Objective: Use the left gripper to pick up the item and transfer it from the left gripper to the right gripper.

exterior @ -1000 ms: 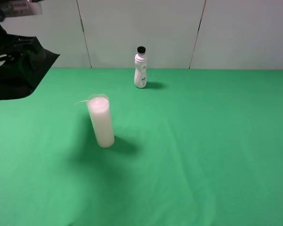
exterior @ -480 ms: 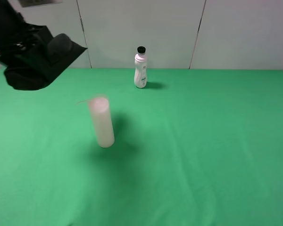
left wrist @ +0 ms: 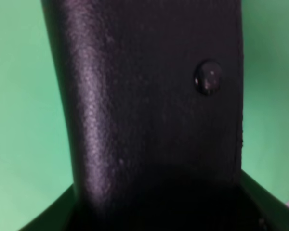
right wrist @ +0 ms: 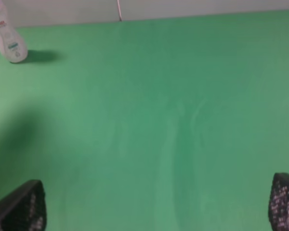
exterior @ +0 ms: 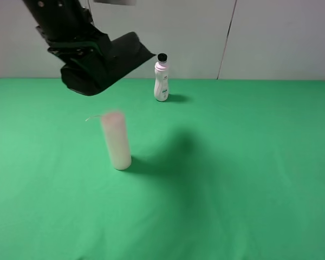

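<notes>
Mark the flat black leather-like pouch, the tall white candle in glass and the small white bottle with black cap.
flat black leather-like pouch (left wrist: 144, 106): left wrist view, its grained face.
tall white candle in glass (exterior: 116, 142): exterior high view, mid-body.
small white bottle with black cap (exterior: 161, 84): exterior high view, white body.

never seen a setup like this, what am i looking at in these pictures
This is a robot with two arms, each ending in a two-finger claw. The wide picture comes from a camera mounted high above a green cloth table; the other two come from cameras on the wrists. On the table stand a tall white candle in glass and a small white bottle with a black cap. The left gripper holds a flat black leather-like pouch in the air; it fills the left wrist picture. The right gripper is open and empty; only its two fingertips show.
</notes>
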